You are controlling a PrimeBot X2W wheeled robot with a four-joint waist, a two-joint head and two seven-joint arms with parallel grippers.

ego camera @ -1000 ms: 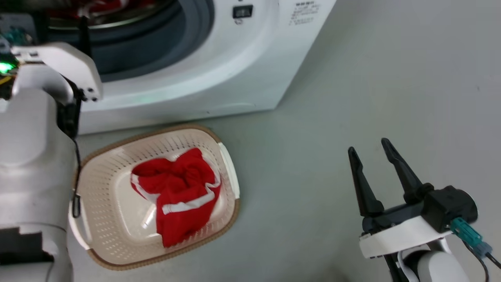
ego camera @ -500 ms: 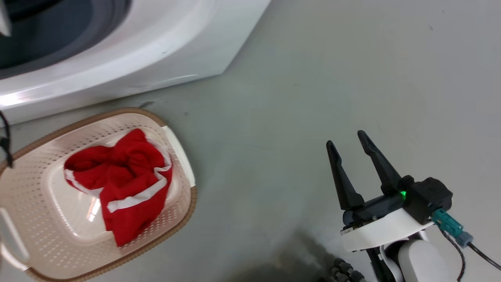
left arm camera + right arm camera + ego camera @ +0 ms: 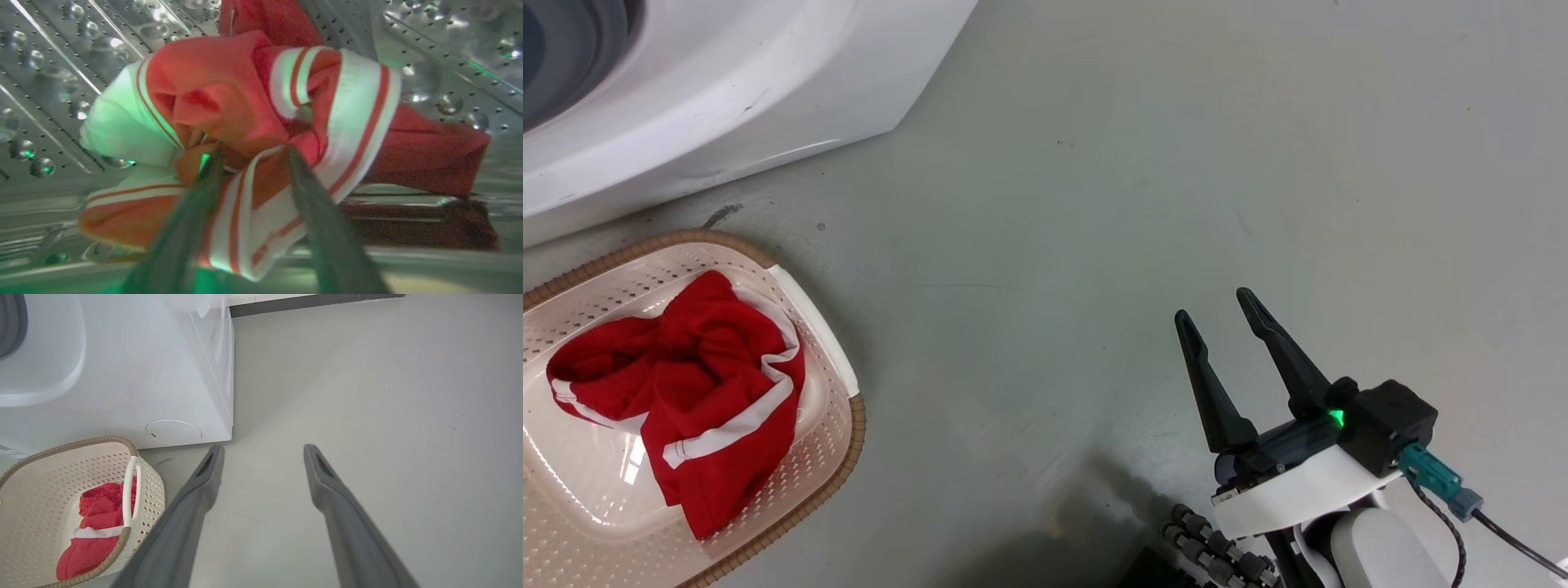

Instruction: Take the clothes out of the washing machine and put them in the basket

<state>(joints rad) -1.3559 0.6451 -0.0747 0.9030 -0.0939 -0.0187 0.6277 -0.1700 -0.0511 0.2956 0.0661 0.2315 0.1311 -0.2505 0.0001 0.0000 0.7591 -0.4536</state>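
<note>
Left wrist view: left end effector is inside the steel drum, fingers spread astride a bunched red-and-white garment, apparently not clamped yet. Step: grasping this piece. Another red garment lies in the basket beside the washing machine. Right end effector is spread, empty, above the floor. Next: pinch a fold, pull out.
</note>
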